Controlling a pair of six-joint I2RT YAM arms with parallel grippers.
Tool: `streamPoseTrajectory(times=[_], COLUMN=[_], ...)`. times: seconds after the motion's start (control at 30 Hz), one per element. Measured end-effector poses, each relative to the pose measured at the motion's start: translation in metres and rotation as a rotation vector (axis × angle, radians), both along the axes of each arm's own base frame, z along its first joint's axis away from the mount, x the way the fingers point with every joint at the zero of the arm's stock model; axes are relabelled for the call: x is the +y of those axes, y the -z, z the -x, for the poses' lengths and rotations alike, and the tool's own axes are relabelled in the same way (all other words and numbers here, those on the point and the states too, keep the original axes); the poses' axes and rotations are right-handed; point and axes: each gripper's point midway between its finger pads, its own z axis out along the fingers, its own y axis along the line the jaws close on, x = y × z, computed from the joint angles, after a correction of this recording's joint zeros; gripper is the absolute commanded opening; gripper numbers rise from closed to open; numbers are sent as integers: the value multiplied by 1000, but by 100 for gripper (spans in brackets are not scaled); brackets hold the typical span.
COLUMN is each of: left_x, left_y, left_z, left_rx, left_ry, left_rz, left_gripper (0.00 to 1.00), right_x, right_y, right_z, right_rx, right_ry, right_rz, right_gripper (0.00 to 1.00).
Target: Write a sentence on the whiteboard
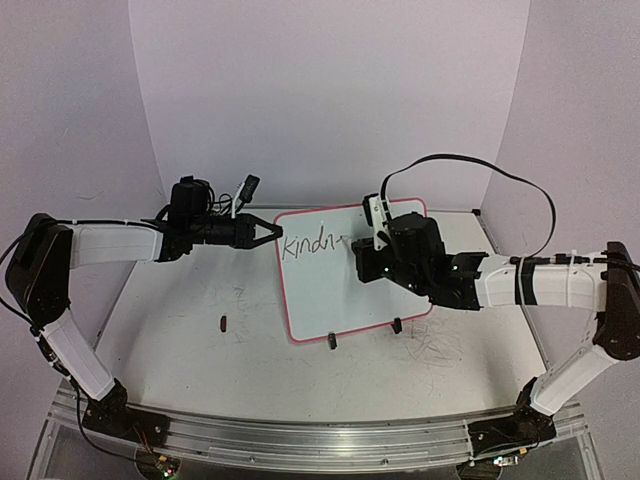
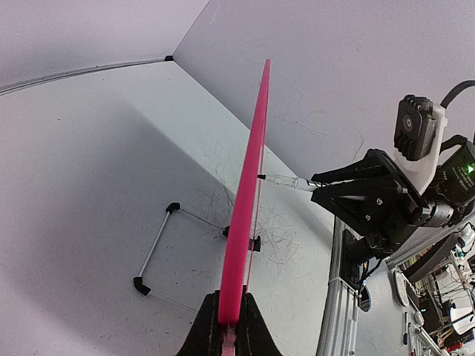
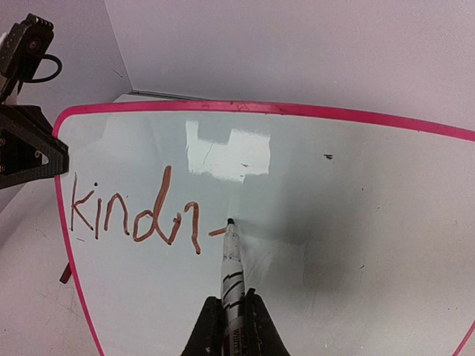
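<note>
Whiteboard (image 1: 340, 295) is noted on the table (image 1: 170, 340), resting on two black clip feet (image 1: 332, 341) at its near edge. Its left edge is pinched between the pressed-together fingers of the left gripper (image 1: 272, 233). A marker (image 3: 231, 271) is clamped in the right gripper (image 3: 231, 315), with its tip set against the board face. The sentence (image 3: 133, 215) is seen by the board's upper left corner: "kindn" plus a short stroke, ending just beside the tip. A small dark object (image 1: 223, 322) is noted left of the board.
</note>
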Motion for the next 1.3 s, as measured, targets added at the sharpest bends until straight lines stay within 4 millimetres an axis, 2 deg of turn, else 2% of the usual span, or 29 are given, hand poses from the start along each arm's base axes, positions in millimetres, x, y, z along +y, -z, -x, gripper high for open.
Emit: streamPoseTrajectory(times=[0.5,0.77,1.03,1.3], left_x=[0,0,0,0], left_y=[0,0,1,1], left_z=[0,0,0,0], left_rx=[1,2,4,2], left_ry=[0,-2,-1,1], left_rz=[0,-1,-3,-2], left_gripper=[0,0,0,0], right_x=[7,8,3,-7], right_y=[-4,7,17,13], right_z=[-2,3,10,9], right_rx=[-8,20,47,38], right_ry=[-22,-44,-51,-12], right_rz=[-18,-20,-19,-3], right_gripper=[0,0,0,0])
